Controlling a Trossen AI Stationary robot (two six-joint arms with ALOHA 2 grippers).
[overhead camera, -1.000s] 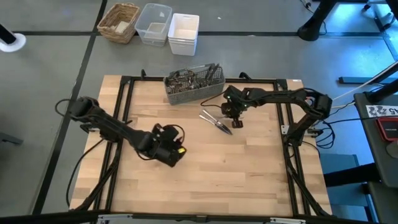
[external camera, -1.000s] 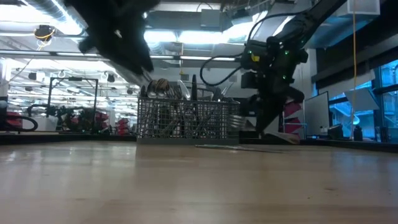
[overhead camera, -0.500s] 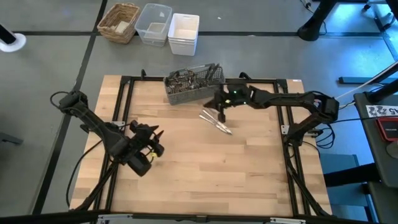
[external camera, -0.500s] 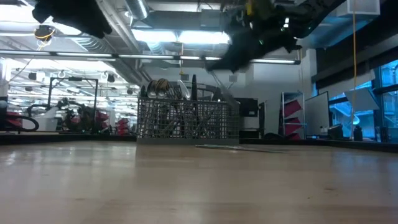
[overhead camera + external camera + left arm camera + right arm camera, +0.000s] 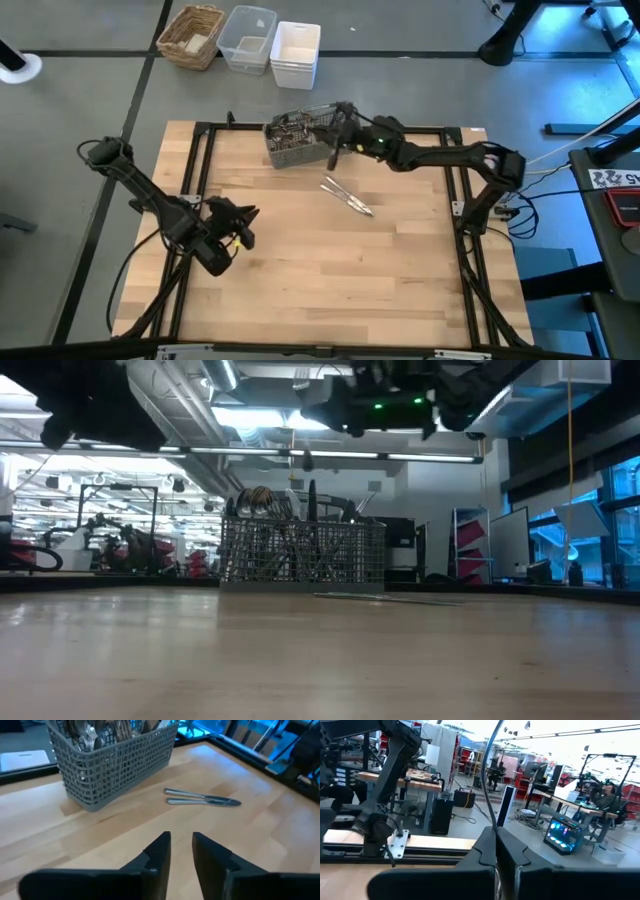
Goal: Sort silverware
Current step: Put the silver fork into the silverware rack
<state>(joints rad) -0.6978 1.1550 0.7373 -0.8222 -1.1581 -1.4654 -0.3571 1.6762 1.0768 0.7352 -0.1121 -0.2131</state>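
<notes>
The grey mesh caddy [image 5: 300, 140] stands at the table's far edge, full of silverware [image 5: 95, 730]; it also shows in the low view [image 5: 300, 550]. Two silver pieces [image 5: 347, 195] lie side by side on the wood just near of it [image 5: 202, 798]. My right gripper [image 5: 335, 138] hovers at the caddy's right end, well above the table [image 5: 345, 405], shut on a thin silver piece [image 5: 491, 770]. My left gripper [image 5: 243, 214] hangs over the table's left half, open, with nothing between its fingers [image 5: 181, 842]. My right gripper [image 5: 496, 831] pinches a thin silver piece between its two fingers. The metal [image 5: 494, 817] leaves the fingertips edge-on and runs on past them in a slight curve. It is lifted clear of table and caddy. Which kind of piece it is, and which end is held, does not show.
A black frame [image 5: 200, 150] runs around the wooden top. On the floor beyond the far edge stand a wicker basket [image 5: 190, 36], a clear tub [image 5: 247, 38] and a white tub [image 5: 295, 52]. Bare wood [image 5: 360, 270] spreads across the near half.
My right gripper has risen from beside the two lying pieces and travelled toward the far edge, up to the caddy's right end, with the thin piece in its fingers. My left arm has drawn back from the table's middle toward the left edge and turned its gripper toward the caddy.
</notes>
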